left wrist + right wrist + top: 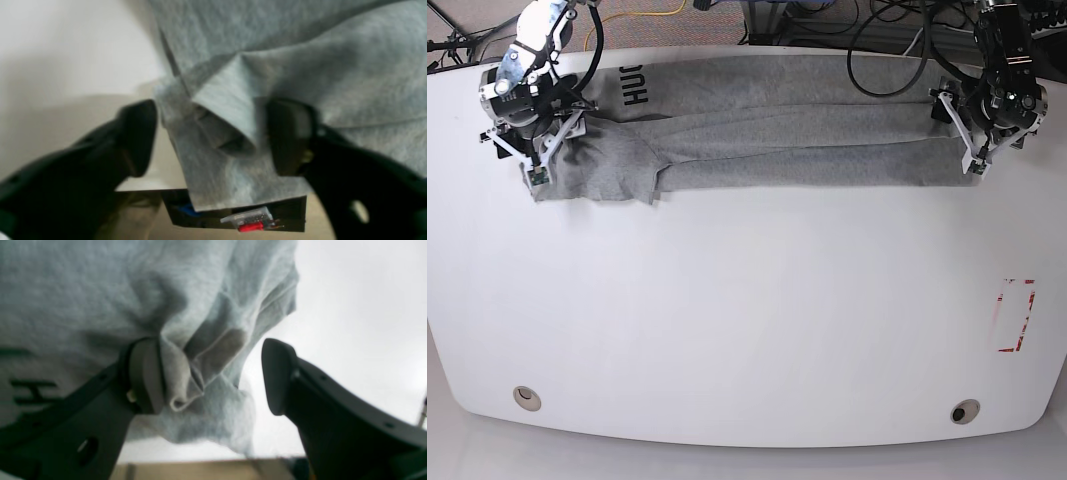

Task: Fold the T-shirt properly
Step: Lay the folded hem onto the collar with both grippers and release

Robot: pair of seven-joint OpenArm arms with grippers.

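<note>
where the white table (747, 330) fills most of the base view, its far edge at twelve o'clock carries the t-shirt (797, 145), a light heather-grey garment folded into a long band that runs from about ten o'clock to two o'clock. black block lettering (634, 84) shows on the shirt near eleven o'clock, and a loose flap of cloth sags down toward nine o'clock at that end. the right gripper (535, 140) sits over the shirt's end at ten o'clock in the base view; in the right wrist view its fingers (146, 373) stand apart, one pad above a bunched fold of grey cloth while the other, at three o'clock, is clear of the fabric. the left gripper (975, 135) sits at the shirt's other end at two o'clock in the base view; in the left wrist view its dark fingers (290, 136) are spread wide, with a creased corner of the shirt lying between them, the cloth just beside the pad at three o'clock and apart from the one at nine o'clock. a small red-and-white marking (1015, 316) lies on the table at four o'clock, well apart from the shirt.
</note>
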